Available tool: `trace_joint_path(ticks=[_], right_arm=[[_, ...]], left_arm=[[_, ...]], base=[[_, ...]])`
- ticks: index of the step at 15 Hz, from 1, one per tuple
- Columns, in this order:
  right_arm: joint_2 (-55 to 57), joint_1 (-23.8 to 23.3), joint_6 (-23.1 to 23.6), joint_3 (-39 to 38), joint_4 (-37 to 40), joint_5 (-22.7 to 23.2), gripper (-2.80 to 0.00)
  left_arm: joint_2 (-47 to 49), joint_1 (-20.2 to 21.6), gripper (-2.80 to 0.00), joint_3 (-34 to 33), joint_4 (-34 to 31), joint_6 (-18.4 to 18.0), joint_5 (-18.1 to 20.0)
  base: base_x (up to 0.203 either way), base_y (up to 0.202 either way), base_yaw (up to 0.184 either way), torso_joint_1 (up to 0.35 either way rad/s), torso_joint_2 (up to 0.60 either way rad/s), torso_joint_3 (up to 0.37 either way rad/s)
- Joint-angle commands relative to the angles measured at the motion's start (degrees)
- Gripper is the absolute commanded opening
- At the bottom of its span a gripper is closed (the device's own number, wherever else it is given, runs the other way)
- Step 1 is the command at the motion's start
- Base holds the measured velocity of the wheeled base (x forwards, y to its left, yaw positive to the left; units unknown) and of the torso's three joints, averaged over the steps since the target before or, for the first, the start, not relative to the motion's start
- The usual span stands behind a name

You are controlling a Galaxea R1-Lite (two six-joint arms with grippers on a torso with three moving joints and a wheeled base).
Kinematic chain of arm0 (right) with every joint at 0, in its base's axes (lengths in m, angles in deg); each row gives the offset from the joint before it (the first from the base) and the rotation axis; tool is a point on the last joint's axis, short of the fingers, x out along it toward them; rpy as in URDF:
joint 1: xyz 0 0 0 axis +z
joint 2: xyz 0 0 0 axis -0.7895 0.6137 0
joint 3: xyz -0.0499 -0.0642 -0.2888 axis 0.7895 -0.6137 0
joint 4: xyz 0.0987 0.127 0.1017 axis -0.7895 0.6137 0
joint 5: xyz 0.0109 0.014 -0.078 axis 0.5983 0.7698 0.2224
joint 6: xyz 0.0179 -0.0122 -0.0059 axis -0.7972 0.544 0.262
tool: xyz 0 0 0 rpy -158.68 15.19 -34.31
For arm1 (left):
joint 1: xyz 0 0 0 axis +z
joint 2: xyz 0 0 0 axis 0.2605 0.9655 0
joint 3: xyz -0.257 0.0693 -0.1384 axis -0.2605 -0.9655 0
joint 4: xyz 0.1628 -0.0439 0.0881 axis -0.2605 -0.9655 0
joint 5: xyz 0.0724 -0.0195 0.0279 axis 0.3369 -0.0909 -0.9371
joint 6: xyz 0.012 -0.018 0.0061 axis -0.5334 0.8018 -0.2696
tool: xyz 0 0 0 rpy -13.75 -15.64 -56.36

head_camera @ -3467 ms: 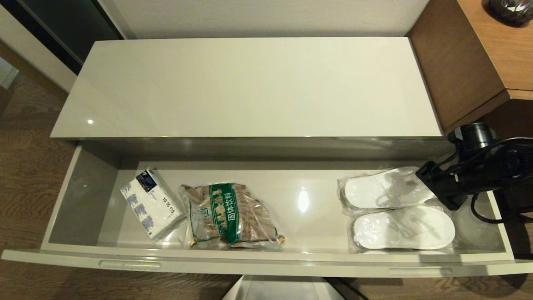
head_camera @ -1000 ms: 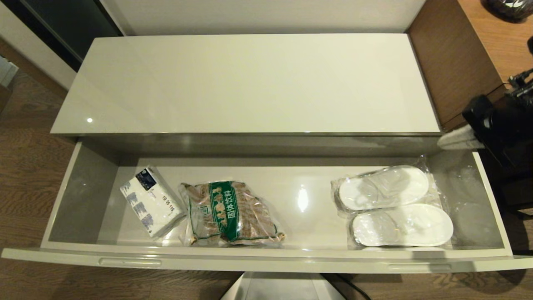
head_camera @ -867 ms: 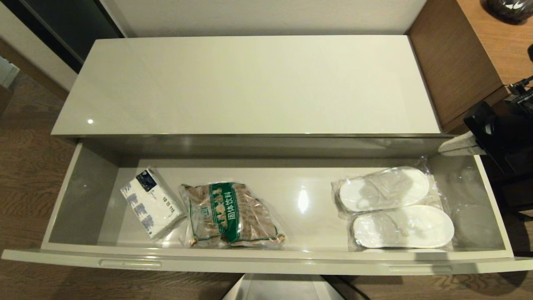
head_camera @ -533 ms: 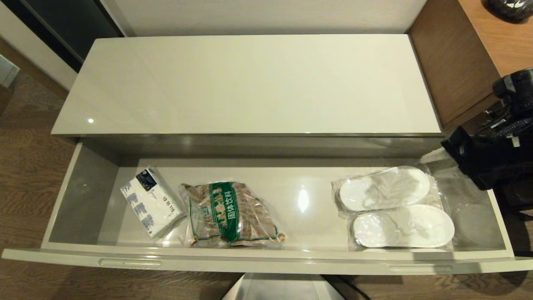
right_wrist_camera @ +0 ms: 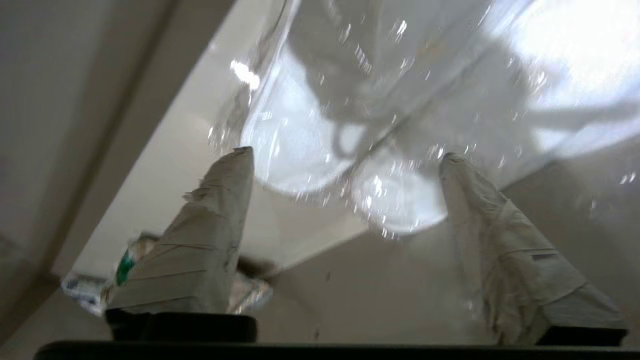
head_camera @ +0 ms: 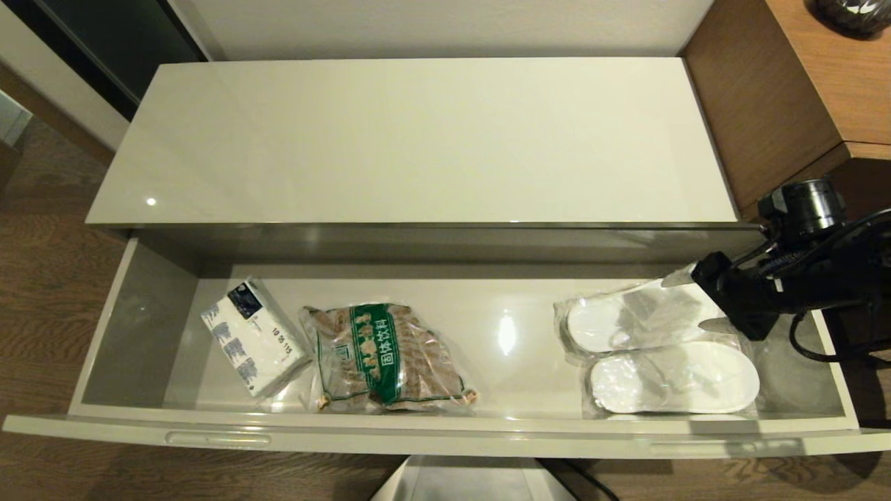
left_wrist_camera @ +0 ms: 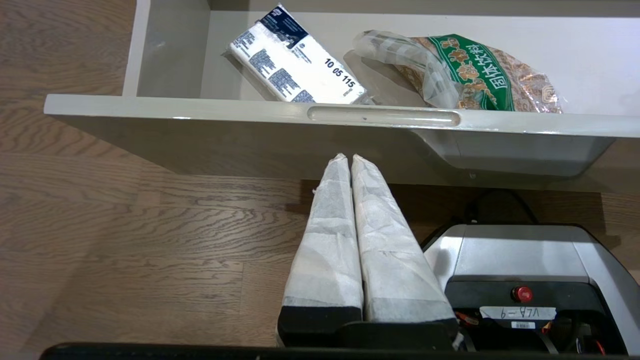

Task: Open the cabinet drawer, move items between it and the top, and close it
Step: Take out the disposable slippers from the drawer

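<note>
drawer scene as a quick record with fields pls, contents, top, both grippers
drawer: cabinet drawer pulled open
left end: tissue pack, lying flat
middle: bag of brown pieces, green label
right end: two bagged slippers, side by side
top: nothing on it
right gripper: fingers spread, over the heel end of the rear slipper, holding nothing
left gripper: shut, parked below the drawer front, over the floor
desk: brown wood, right of the cabinet
</note>
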Motion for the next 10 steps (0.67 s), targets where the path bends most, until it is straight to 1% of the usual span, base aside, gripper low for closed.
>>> trace_joint_path(ticks=[1, 4, 7, 10], right_arm=[[1.7, 0.0, -0.2, -1.5, -1.3, -0.6, 0.0], [3.7, 0.0, 1.5, -3.9, -9.2, -3.8, 0.0], [3.9, 0.2, 3.5, -4.7, -10.3, -6.8, 0.0], [7.3, 0.4, 3.6, -5.4, -12.6, -8.8, 0.0]], left_arm=[[0.0, 0.0, -2.8, 0.0, 0.0, 0.0, 0.0], [0.0, 0.0, -2.8, 0.0, 0.0, 0.0, 0.0], [0.0, 0.0, -2.8, 0.0, 0.0, 0.0, 0.0], [0.0, 0.0, -2.8, 0.0, 0.0, 0.0, 0.0]], base=[[0.0, 0.0, 0.0, 0.0, 0.0, 0.0], [0.0, 0.0, 0.0, 0.0, 0.0, 0.0], [0.0, 0.0, 0.0, 0.0, 0.0, 0.0], [0.0, 0.0, 0.0, 0.0, 0.0, 0.0]])
